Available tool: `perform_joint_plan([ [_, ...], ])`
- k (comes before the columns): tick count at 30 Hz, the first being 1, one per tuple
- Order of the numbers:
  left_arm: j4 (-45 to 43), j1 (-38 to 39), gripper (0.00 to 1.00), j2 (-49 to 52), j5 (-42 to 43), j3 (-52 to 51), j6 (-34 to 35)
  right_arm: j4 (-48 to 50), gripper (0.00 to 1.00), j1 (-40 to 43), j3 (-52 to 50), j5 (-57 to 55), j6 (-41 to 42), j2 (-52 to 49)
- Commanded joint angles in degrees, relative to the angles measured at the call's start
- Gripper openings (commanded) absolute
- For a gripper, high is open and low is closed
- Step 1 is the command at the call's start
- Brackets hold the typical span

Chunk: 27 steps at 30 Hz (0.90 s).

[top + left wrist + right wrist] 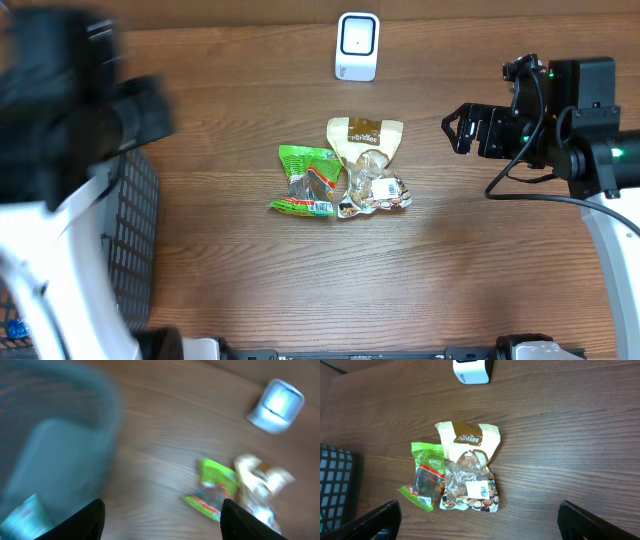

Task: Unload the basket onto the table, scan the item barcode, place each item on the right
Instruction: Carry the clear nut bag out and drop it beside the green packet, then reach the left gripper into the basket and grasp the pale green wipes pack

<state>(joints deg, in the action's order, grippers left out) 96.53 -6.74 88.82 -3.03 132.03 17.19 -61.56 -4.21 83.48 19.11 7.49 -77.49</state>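
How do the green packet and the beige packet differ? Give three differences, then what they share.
Colour: the green packet is bright green; the beige packet is cream with a brown patch. Size: the beige packet is longer and wider than the green packet. Place: the beige packet reaches nearer the white device than the green packet. Shared: both lie flat, side by side, on the wooden table.

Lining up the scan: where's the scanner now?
Overhead view: the scanner stands at the far centre of the table, just beyond the beige bag and green bag.
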Motion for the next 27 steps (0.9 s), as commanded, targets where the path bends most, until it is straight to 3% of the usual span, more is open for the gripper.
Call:
perform_joint_plan([
  [1, 0.3, -15.7, 0.78, -8.3, -2.6, -11.2, 5.3, 0.3, 1.0, -0.2, 1.5, 0.1, 0.0, 0.2],
  [4, -1.5, -30.2, 0.93, -12.8, -3.1, -21.0, 6.0, 0.8, 1.0, -0.2, 1.5, 0.1, 0.0, 0.2],
  [6, -4.4, -37.9, 0.95, -14.3, -1.3, -28.2, 6.5, 1.1, 1.0, -0.2, 1.5, 0.1, -0.1, 0.2],
  [9, -10.0, -43.4, 0.95, -14.6, 0.5, -37.1, 6.5, 1.2, 1.0, -0.2, 1.5, 0.1, -0.1, 0.2],
  [22, -36.2, -49.6, 0.9, -14.1, -3.9, -69.5, 8.4, 1.2, 1.0, -0.2, 1.5, 0.0, -0.5, 0.2],
  [27, -45.7, -49.6, 0.96, -13.7, -5.6, -78.1, 10.3, 0.9, 1.0, -0.2, 1.5, -1.7, -0.5, 0.2],
])
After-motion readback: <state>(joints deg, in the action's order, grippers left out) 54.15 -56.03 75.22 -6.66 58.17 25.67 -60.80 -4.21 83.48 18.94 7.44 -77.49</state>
